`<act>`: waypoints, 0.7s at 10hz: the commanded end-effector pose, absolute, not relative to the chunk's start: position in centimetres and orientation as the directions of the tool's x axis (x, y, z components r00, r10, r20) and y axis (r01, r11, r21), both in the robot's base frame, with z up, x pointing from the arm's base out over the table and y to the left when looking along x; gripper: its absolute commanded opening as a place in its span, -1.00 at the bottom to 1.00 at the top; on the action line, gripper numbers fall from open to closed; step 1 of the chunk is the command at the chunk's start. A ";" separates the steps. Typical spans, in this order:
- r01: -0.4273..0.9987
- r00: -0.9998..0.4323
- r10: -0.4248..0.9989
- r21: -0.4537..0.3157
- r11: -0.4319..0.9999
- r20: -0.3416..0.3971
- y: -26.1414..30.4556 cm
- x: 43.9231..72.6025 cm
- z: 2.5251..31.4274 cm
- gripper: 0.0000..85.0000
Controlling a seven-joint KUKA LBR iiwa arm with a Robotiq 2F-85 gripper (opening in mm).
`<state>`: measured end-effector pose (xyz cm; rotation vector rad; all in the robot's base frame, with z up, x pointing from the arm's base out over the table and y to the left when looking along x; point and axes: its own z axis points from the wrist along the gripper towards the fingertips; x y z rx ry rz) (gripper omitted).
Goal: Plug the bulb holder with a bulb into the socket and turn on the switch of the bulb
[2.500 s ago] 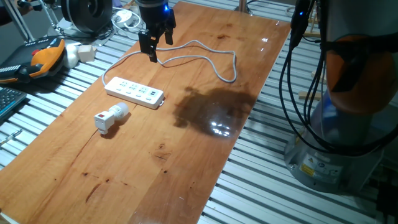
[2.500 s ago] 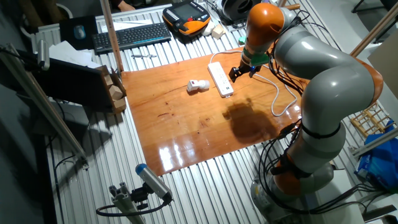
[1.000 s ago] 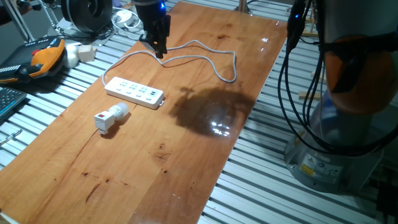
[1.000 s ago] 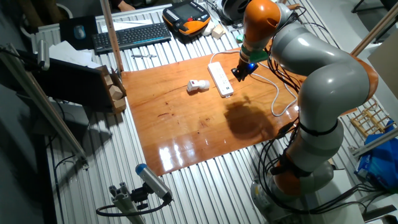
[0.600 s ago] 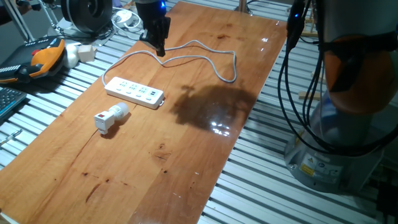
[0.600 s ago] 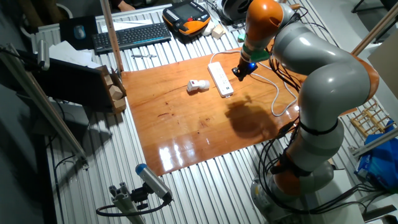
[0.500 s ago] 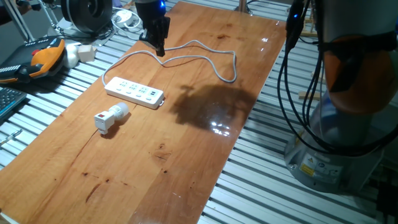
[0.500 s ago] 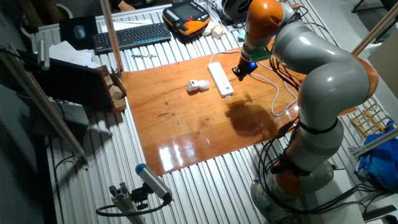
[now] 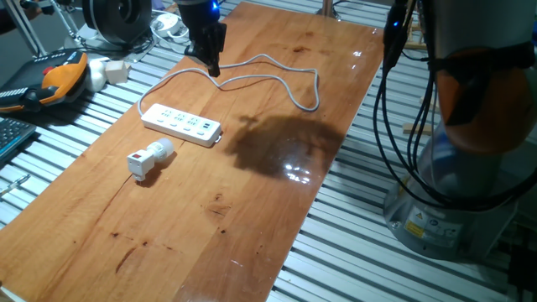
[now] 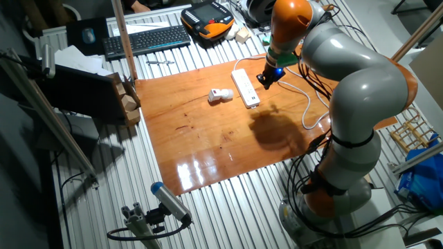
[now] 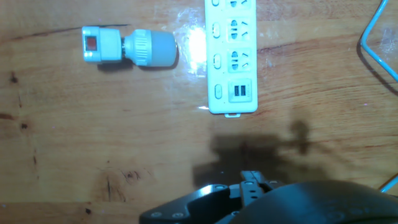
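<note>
Because your gripper (image 9: 213, 65) hung narrowed and empty above bare wood just off the socket's USB end, any descent there led to the board, not to the socket (image 9: 181, 123) or the bulb holder (image 9: 148, 157).

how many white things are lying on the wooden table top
2, plus a cable. The bulb holder lies near the table's edge toward the keyboard side. The socket lies apart from it, toward the gripper; its white cable loops across the board behind.
</note>
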<state>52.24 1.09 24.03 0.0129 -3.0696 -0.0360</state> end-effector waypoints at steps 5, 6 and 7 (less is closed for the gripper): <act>0.041 -0.997 0.040 0.005 0.999 0.063 1.3 52.4 23.7 -1.00; 0.051 -0.997 0.051 0.012 0.999 0.065 1.4 52.4 23.6 -1.00; 0.064 -0.996 0.062 0.019 0.998 0.065 1.4 52.4 23.5 -1.00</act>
